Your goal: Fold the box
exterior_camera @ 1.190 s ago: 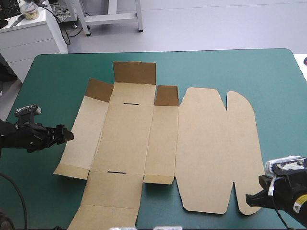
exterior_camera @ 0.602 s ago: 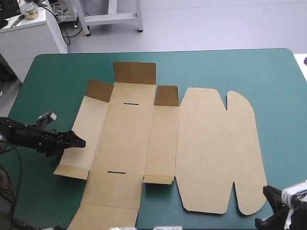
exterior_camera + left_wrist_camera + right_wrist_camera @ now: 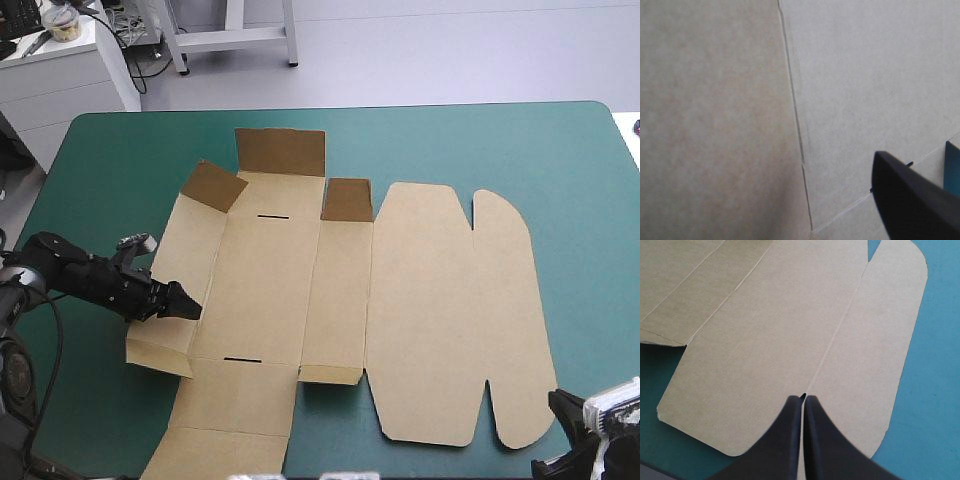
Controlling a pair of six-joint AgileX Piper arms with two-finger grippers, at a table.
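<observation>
The box [image 3: 340, 300] is a cut brown sheet spread over the middle of the table, mostly flat on the teal-green cover [image 3: 560, 160]. At its 12 o'clock edge the end flap [image 3: 280, 152] stands upright, with two smaller corner flaps [image 3: 346, 200] raised beside it. The side wall [image 3: 170, 260] at 9 o'clock tilts up off the cover. The lid [image 3: 430, 310] and its rounded tuck flap [image 3: 510, 320] lie flat toward 3 o'clock. My left pincer [image 3: 188, 306] comes in at the box's 8 o'clock, its tip over the crease between that tilted wall and the base. From my left wrist I see only one black finger [image 3: 910, 200], standing off to its side rather than at the middle, so this pincer is released. Board fills the rest of that view and hides the other finger. My right pincer [image 3: 804, 397] sits off the box's 5 o'clock corner, clenched on nothing. Its point is just off the tuck flap's rounded near corner, held up clear of the board.
</observation>
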